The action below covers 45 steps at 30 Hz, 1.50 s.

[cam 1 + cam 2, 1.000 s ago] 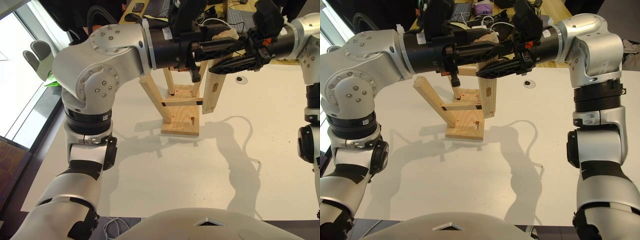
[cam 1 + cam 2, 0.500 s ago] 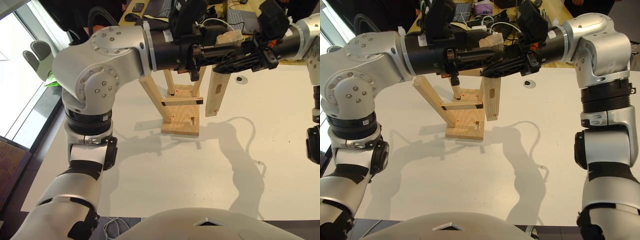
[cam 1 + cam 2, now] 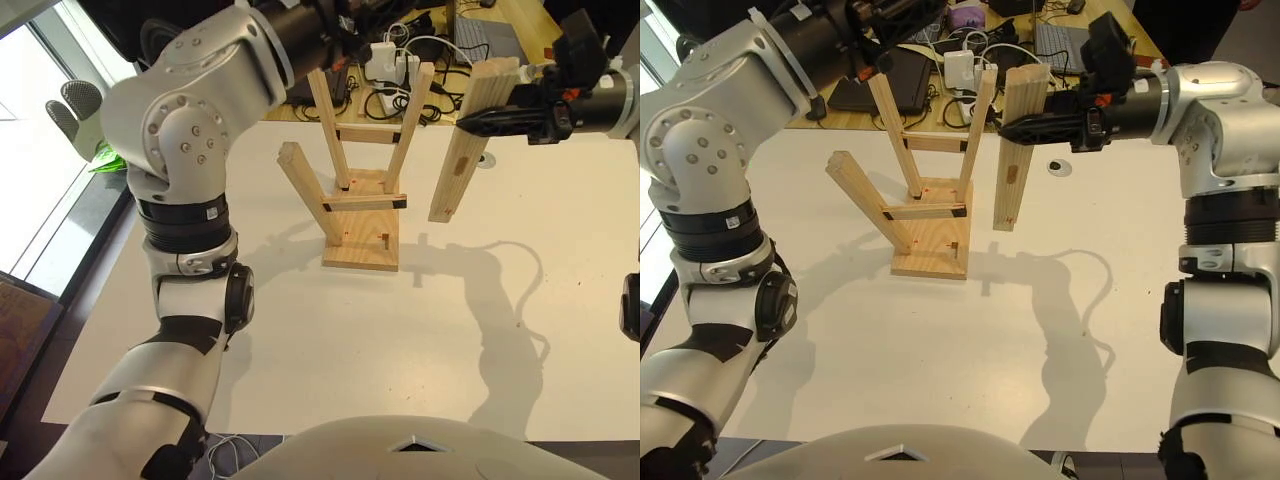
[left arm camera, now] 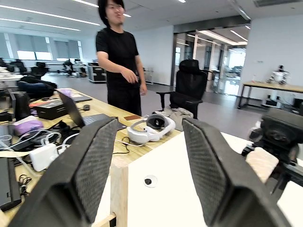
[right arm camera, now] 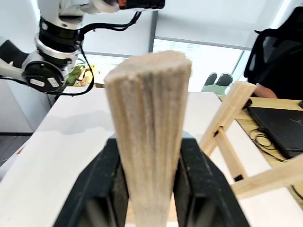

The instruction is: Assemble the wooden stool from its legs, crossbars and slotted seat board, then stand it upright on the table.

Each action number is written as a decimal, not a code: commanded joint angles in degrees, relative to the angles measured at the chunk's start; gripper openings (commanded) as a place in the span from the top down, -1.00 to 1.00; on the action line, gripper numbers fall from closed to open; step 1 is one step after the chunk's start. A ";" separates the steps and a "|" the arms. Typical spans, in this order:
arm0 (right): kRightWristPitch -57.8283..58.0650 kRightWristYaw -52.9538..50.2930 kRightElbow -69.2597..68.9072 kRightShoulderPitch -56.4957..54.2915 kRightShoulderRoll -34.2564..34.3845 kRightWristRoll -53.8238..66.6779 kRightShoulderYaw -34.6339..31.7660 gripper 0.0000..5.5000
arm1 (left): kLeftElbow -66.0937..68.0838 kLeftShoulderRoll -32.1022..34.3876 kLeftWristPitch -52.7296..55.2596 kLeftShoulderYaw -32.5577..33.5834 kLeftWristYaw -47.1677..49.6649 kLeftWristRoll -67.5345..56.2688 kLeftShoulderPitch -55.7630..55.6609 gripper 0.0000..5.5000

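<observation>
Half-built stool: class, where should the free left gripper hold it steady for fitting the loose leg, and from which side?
Probably the far left leg near its top, from the robot's left: it stands nearly upright, bare above the crossbar, and the right gripper holds the loose leg on the right.

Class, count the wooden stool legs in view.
4: two near-upright legs and one leaning leg stand in the seat board; the fourth leg hangs in the right gripper.
</observation>
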 commanded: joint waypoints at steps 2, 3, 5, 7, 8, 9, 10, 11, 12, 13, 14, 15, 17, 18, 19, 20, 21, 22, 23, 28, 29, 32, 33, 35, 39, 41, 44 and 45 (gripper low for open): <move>0.49 -23.48 -10.40 10.15 5.49 -1.33 -9.90 0.64 | -5.77 -3.28 -1.87 6.95 11.30 1.95 5.87 0.09; 2.45 -31.11 -14.68 13.09 8.67 -0.77 -12.44 0.64 | -8.23 -3.55 -1.72 8.56 13.57 1.93 8.05 0.09; 7.12 -46.67 -25.72 20.30 16.18 -0.63 -16.06 0.64 | -12.18 -3.35 -0.87 11.82 16.64 1.14 12.17 0.09; 10.88 -57.33 -33.42 24.81 21.83 -0.09 -18.44 0.64 | -14.15 -3.38 -0.36 13.66 18.75 0.68 14.18 0.09; 12.55 -61.89 -36.34 26.44 24.58 0.23 -19.27 0.64 | -14.73 -3.54 -0.26 14.07 19.82 0.82 14.69 0.09; 14.04 -65.69 -38.96 27.80 26.91 0.60 -19.71 0.64 | -15.22 -3.70 -0.21 14.13 20.70 1.01 15.05 0.09; 15.92 -70.07 -42.18 29.46 29.77 0.79 -19.88 0.64 | -15.89 -4.00 0.00 14.04 21.69 1.12 15.50 0.09; 17.55 -73.50 -45.01 30.93 32.12 1.04 -19.83 0.64 | -16.53 -4.25 0.21 13.80 22.48 1.18 15.95 0.09; 18.83 -76.30 -47.69 32.46 34.20 1.27 -19.52 0.64 | -17.00 -4.59 0.34 13.49 23.16 1.22 16.46 0.09; 20.21 -79.14 -50.39 33.93 36.47 1.88 -19.51 0.64 | -17.47 -5.03 0.49 13.29 23.94 1.21 16.96 0.09; 21.19 -81.20 -52.52 35.08 38.08 2.42 -19.51 0.64 | -17.83 -5.35 0.57 13.12 24.58 1.20 17.38 0.09; 21.97 -83.23 -54.51 36.11 39.82 3.26 -19.81 0.64 | -18.14 -5.57 0.48 12.82 25.21 1.44 17.84 0.09; 22.93 -86.55 -57.31 37.33 42.84 5.21 -20.81 0.64 | -18.94 -5.74 0.21 12.19 26.21 2.00 18.73 0.09; 23.27 -88.35 -58.38 37.79 44.67 6.76 -21.84 0.64 | -19.32 -5.89 -0.02 11.61 26.64 2.37 19.18 0.09; 23.56 -89.81 -59.17 38.10 45.94 8.11 -22.70 0.64 | -19.63 -5.92 -0.22 10.94 26.89 2.77 19.56 0.09; 23.77 -91.14 -59.76 38.39 47.17 9.55 -23.58 0.64 | -19.86 -6.12 -0.32 10.40 27.15 3.01 19.95 0.09; 23.94 -92.39 -60.18 38.60 48.19 11.05 -24.34 0.64 | -20.11 -6.33 -0.31 10.05 27.34 3.22 20.30 0.09; 24.03 -93.55 -60.54 38.92 49.22 12.73 -25.02 0.64 | -20.31 -6.49 -0.37 9.77 27.47 3.38 20.67 0.09; 24.15 -94.75 -60.89 39.27 50.26 14.35 -25.47 0.64 | -20.46 -6.61 -0.42 9.59 27.58 3.51 20.94 0.09; 22.47 -98.62 -61.10 45.38 53.11 19.71 -24.20 0.64 | -20.93 -7.21 -0.91 9.23 28.38 4.00 20.76 0.09; 21.59 -99.03 -60.41 46.08 53.39 19.91 -23.68 0.64 | -20.85 -7.34 -0.98 9.12 28.41 4.00 20.56 0.09; 19.02 -99.83 -58.67 47.76 53.79 20.28 -21.68 0.64 | -20.45 -7.61 -1.22 8.89 28.34 4.05 19.94 0.09; 17.99 -99.89 -58.03 48.16 53.86 20.38 -20.92 0.64 | -20.30 -7.68 -1.31 8.88 28.28 4.11 19.73 0.09; 15.57 -99.70 -56.84 48.78 53.62 20.87 -19.32 0.64 | -20.04 -7.84 -1.46 8.76 28.12 4.26 19.44 0.09; 11.91 -99.40 -55.62 49.93 52.65 22.42 -16.40 0.64 | -19.91 -7.93 -1.57 8.55 27.88 4.41 19.07 0.09; 10.37 -99.35 -55.10 50.76 52.20 23.40 -15.26 0.64 | -19.58 -8.04 -1.80 8.39 27.78 4.49 18.80 0.09; 8.15 -98.85 -54.19 51.19 51.25 24.03 -13.68 0.64 | -19.25 -8.23 -2.03 8.06 27.55 4.57 18.52 0.09; 7.41 -98.67 -53.71 51.35 50.81 23.87 -13.22 0.64 | -19.09 -8.20 -2.09 8.06 27.43 4.60 18.40 0.09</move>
